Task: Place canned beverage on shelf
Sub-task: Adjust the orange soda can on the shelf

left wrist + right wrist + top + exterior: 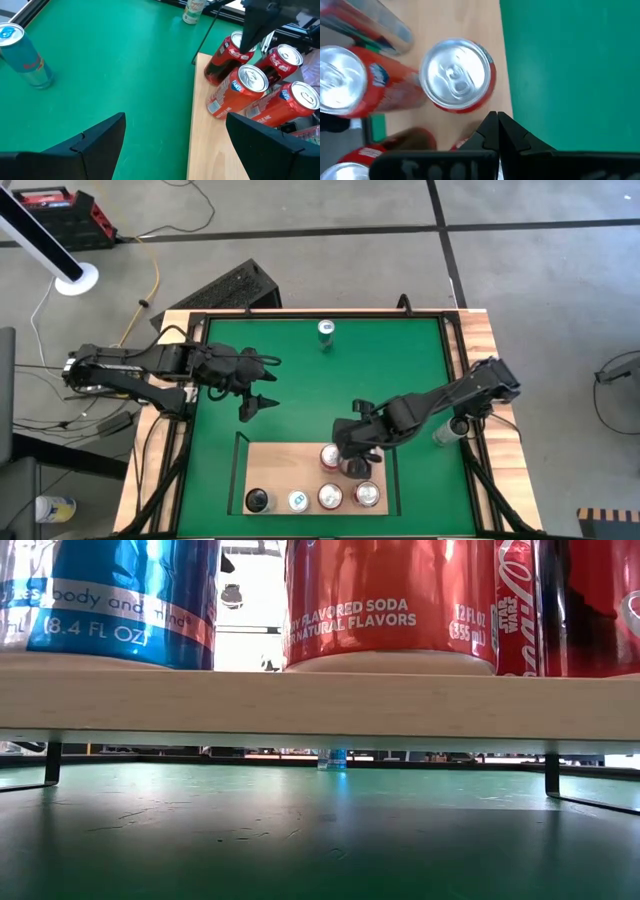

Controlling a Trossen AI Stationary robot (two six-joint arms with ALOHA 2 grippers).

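Observation:
The shelf (300, 470), a pale wood board on thin black legs (320, 700), stands on the green mat at the near edge. Several cans stand on it: a black one (258, 500), a blue-white one (297, 500), and red ones (330, 498) (367, 494) (330, 457). One blue can (325, 330) stands alone on the mat near the far edge (25, 55). My right gripper (497, 127) is shut and points steeply down over the shelf's right part, next to a red can (457, 80). My left gripper (182, 145) hangs open above the mat's left side, holding nothing. My right gripper's shut fingertips (490, 125) stand right beside the rim of the red can's top (470, 107), coming from above at a slant. Whether they touch the can I cannot tell. The can stands upright on the shelf.
A pale can (445, 430) stands just inside the mat's right edge, under my right arm. Wooden slats and black rails (455, 340) border the mat. The mat's middle and far right are bare green (400, 370). A bulky black box (235, 285) lies on the floor beyond the table.

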